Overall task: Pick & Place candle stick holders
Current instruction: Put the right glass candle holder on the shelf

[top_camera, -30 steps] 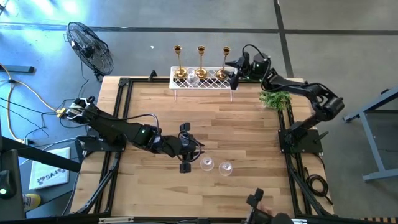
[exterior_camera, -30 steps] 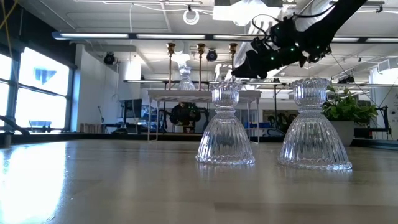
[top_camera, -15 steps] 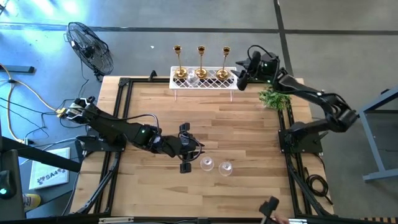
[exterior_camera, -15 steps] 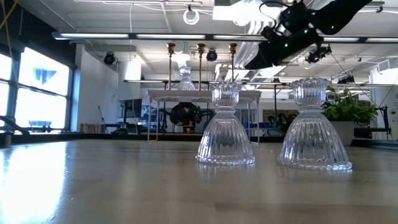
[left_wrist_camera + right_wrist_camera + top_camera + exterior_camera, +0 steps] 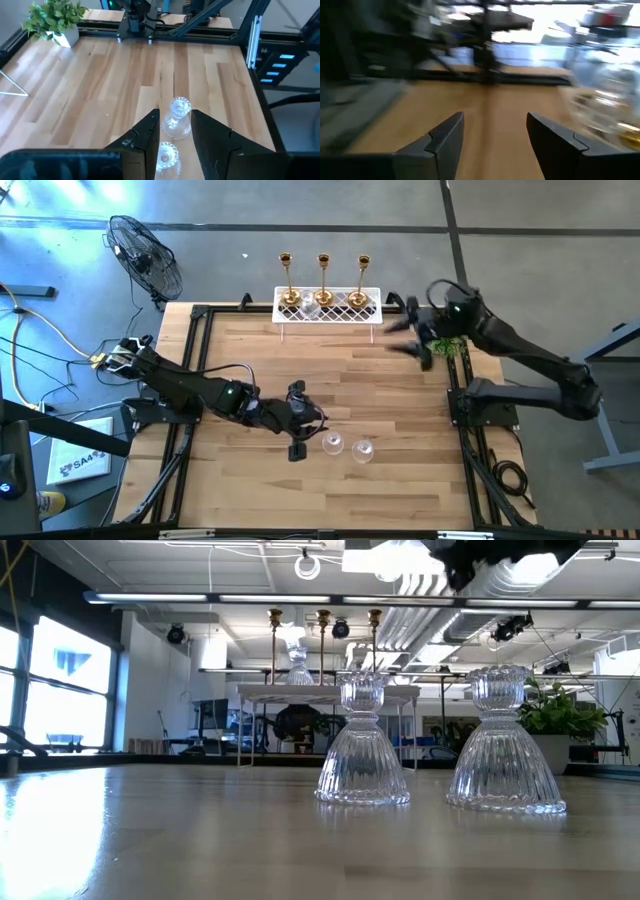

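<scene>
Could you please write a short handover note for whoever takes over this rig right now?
Left gripper: open, empty, high over the two glass holders near the table's front edge.
Right gripper: open, empty, in the air by the plant.
Done: three gold holders stand on the white rack, and one glass holder with them.
Left: the two front glass holders are not yet picked.

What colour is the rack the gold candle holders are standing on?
White, an open lattice rack, shown best in the high view, under the three gold holders.
</scene>
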Motion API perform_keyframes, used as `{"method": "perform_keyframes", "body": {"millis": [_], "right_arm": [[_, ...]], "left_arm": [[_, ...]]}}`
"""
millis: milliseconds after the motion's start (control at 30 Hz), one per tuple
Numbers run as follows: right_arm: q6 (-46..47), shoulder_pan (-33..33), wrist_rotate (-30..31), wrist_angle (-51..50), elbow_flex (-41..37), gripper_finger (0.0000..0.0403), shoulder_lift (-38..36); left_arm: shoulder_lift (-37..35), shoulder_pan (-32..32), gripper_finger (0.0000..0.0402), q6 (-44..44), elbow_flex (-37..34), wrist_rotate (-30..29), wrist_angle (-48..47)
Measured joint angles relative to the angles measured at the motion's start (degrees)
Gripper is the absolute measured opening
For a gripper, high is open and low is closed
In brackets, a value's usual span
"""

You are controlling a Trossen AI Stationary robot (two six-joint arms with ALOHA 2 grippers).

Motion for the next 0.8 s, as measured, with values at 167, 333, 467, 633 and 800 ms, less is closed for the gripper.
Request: {"method": "perform_keyframes", "body": {"millis": [167, 333, 467, 633, 800], "right_arm": [[0.0, 10.9, -15.8, -10.3, 0.0, 0.0211, -8.1], [-0.3, 26.1, -4.7, -23.5, 0.0, 0.0204, -17.2], [8.2, 36.9, 11.1, -23.6, -1.7, 0.0193, -22.6], [17.7, 46.5, 29.0, -24.5, -8.1, 0.0177, -24.5], [20.9, 53.8, 32.6, -18.2, -16.1, 0.0161, -22.0]], "left_arm": [[0.0, -2.9, 0.0108, 0.1, 0.0, 0.6, 0.0], [0.0, -8.6, 0.0108, 0.2, 0.0, -3.3, -0.4], [0.0, -12.4, 0.0108, 1.4, 0.0, -8.0, -1.6], [0.0, -14.0, 0.0108, 4.8, 0.0, -9.0, -0.9], [0.0, -13.8, 0.0108, 3.7, -0.1, -11.5, -2.2]]}}
